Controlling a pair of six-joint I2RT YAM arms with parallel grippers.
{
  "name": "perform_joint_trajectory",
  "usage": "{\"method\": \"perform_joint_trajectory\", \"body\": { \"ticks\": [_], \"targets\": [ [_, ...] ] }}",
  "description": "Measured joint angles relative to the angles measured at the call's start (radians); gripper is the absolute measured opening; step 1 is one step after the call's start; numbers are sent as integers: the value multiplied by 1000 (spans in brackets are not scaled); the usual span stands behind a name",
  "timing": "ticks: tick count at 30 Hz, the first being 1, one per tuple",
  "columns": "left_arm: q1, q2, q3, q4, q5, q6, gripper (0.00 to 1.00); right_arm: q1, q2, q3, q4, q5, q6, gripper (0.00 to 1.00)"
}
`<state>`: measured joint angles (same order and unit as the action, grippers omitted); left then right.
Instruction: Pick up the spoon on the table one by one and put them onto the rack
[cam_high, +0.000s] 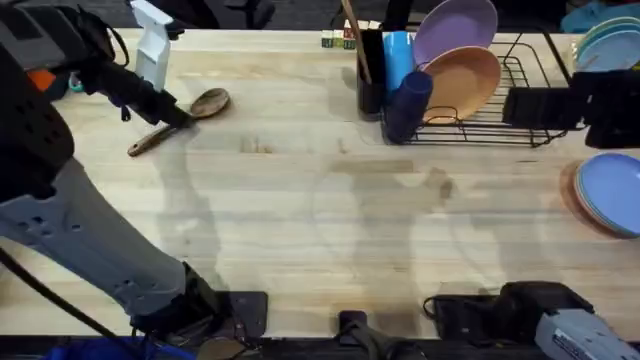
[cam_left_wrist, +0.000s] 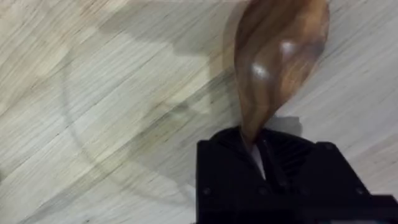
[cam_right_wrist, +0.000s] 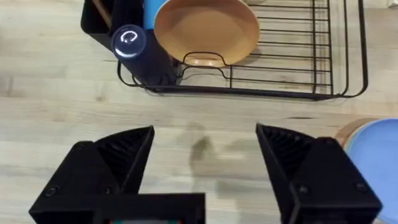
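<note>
A: Right gripper (cam_right_wrist: 205, 168) sits near the rack, jaws spread wide, holding nothing.

B: And the left gripper (cam_high: 180, 115)?

A: Far left on the table (cam_high: 300, 210), clamped on the spoon (cam_high: 185, 115) at its neck, just below the bowl. Gripped that far from the middle, the spoon could swing or slip during the long carry.

B: Destination?

A: The rack (cam_high: 500, 110) far right already holds 2 plates, a bottle, another wooden spoon in the cup. Crowded.

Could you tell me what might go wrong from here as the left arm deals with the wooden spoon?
The left gripper pinches the brown wooden spoon at its narrow neck, so it could pivot or slip when lifted. The black wire rack's utensil cup sits crowded beside plates and a dark blue bottle.
</note>
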<state>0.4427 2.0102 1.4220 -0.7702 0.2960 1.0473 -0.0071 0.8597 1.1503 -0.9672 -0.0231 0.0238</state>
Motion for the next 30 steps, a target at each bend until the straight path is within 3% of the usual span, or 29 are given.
{"method": "perform_joint_trajectory", "body": {
  "ticks": [30],
  "targets": [
    [-21, -68, -59, -34, -18, 0, 65, 0, 0, 0, 34, 0, 3, 992]
  ]
}}
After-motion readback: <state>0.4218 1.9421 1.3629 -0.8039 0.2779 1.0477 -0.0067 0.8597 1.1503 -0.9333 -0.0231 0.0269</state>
